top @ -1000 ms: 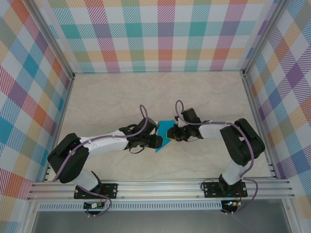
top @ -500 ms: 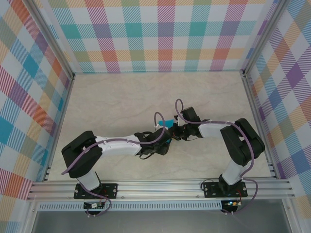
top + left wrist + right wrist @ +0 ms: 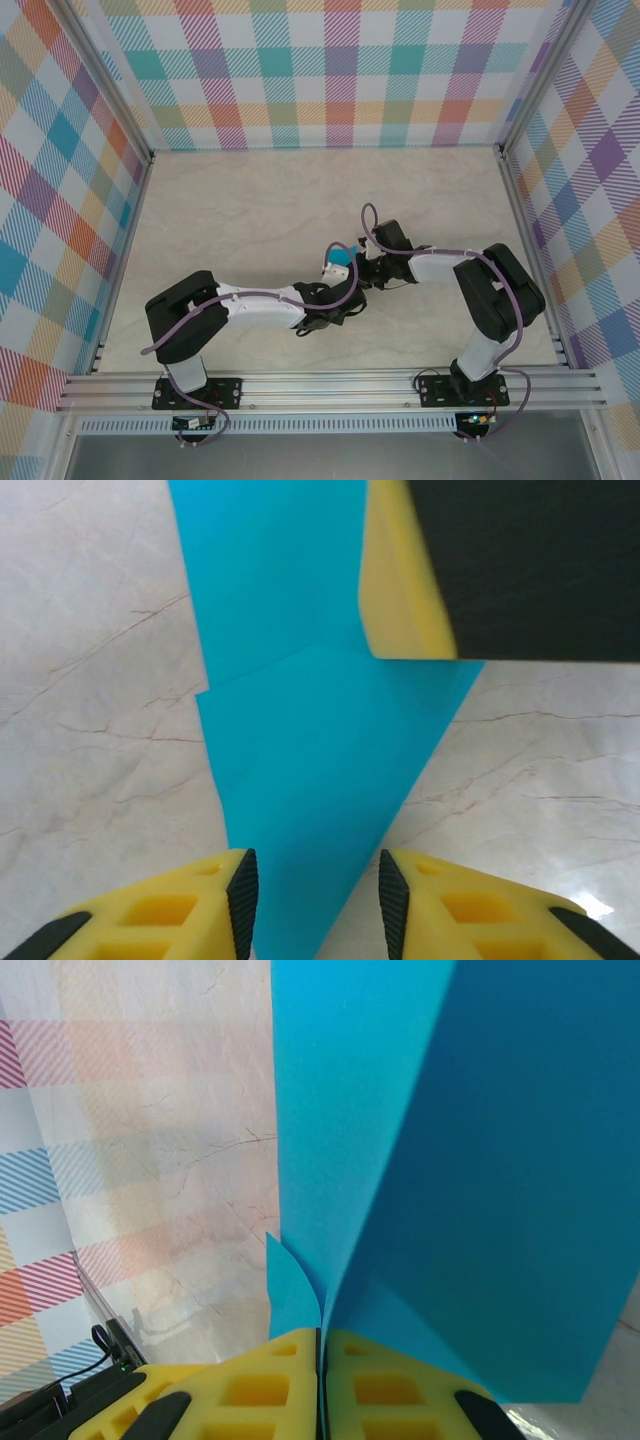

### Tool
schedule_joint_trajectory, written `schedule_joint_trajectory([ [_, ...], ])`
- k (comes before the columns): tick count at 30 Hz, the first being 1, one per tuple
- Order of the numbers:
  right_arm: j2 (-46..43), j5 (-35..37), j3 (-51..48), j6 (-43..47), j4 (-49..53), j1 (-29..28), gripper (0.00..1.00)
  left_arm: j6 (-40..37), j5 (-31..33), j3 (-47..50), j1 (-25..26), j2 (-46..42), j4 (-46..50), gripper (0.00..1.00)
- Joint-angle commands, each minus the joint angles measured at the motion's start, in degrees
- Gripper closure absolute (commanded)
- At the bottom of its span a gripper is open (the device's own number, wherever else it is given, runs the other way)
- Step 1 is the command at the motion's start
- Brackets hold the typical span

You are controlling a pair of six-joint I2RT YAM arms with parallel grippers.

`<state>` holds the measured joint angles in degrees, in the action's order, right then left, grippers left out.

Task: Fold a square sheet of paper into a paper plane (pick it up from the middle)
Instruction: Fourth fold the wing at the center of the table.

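Observation:
The square sheet of paper is bright cyan and folded into a tapering, pointed paper plane shape, held up off the table at its middle. My right gripper is shut on its creased edge, and the paper fans out beyond the fingers. In the top view the right gripper meets the left gripper at the paper. My left gripper is open, its pads either side of the paper's narrow end without pinching it. A right finger grips the paper's top.
The marble-patterned table is enclosed by plaid walls at the back and both sides. An aluminium rail carrying both arm bases runs along the near edge. Purple cables loop over both wrists.
My left arm has lowered and turned its gripper, its jaws now astride the narrow end. The right gripper has closed on the paper. The sheet shows smaller from above than before.

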<state>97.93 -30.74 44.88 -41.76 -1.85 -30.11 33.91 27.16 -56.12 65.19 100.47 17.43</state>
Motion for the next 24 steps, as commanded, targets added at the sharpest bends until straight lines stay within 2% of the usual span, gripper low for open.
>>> schedule_joint_trajectory([
  [1, 0.0, -1.8, 1.6, -0.8, 1.0, -0.4, 0.92, 2.4, 3.5, -0.7, 0.9, 0.7, 1.6, 0.64],
  [9, 0.0, -1.9, 1.6, -1.1, 1.0, -0.4, 0.92, 3.0, 3.7, -0.1, 0.9, 0.9, 0.6, 0.77],
  [14, 0.0, -1.8, 1.7, -1.3, 1.0, -0.4, 0.92, 3.8, 4.0, -0.2, 0.9, 1.4, 0.9, 0.77],
  [24, -0.1, -3.0, 2.0, -2.7, -0.2, -0.4, 0.93, 5.1, 4.1, 1.1, 1.0, 1.0, 0.7, 0.69],
])
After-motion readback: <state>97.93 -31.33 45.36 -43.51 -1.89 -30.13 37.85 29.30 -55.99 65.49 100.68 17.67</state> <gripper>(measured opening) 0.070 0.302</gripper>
